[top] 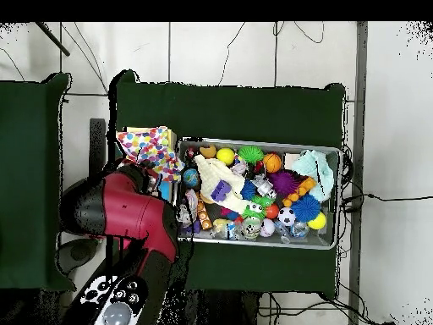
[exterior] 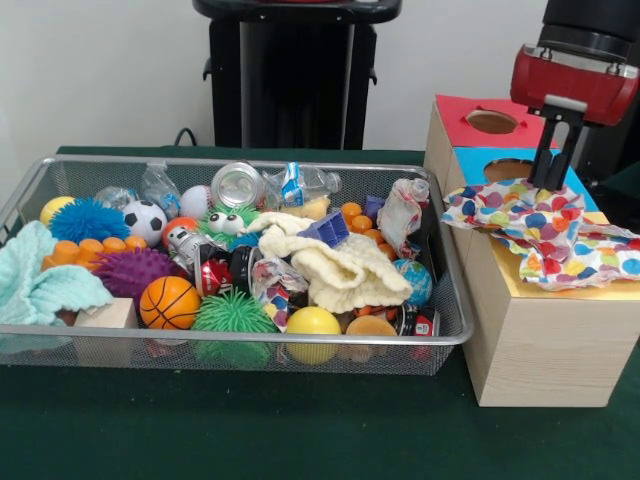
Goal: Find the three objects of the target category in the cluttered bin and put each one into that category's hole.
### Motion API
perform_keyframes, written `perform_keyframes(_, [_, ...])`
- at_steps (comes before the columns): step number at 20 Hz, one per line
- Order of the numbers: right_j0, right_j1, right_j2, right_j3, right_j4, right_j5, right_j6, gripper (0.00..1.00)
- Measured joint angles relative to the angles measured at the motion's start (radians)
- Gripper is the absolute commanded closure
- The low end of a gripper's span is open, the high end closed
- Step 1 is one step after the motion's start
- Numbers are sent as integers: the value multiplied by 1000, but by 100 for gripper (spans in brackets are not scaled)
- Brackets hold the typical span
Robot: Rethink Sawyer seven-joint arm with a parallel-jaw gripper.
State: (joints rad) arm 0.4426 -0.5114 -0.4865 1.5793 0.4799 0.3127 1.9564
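Observation:
Spotted white fabric (exterior: 545,235) lies spread over the yellow-topped wooden box (exterior: 520,340) and hides its hole. It also shows in the overhead view (top: 150,145), left of the bin. My gripper (exterior: 556,178) hangs at a slant at the fabric's far edge with its tips at the cloth. The jaws stand a little apart with blue showing between them. The wire mesh bin (exterior: 230,338) lies to the left, full of toys. Another spotted white piece (exterior: 402,212) stands bunched at the bin's right end. In the overhead view my arm (top: 127,212) covers the gripper.
The red-topped box's hole (exterior: 492,121) and the blue-topped box's hole (exterior: 508,170) lie behind the gripper. In the bin are a cream knitted cloth (exterior: 335,265), a mint-green towel (exterior: 35,285), balls, spiky toys and plastic bottles. Green cloth covers the table.

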Motion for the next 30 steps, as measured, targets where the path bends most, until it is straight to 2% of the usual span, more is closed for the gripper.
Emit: perform_keyframes(30, [14, 59, 2, -47, 61, 0, 0, 100])
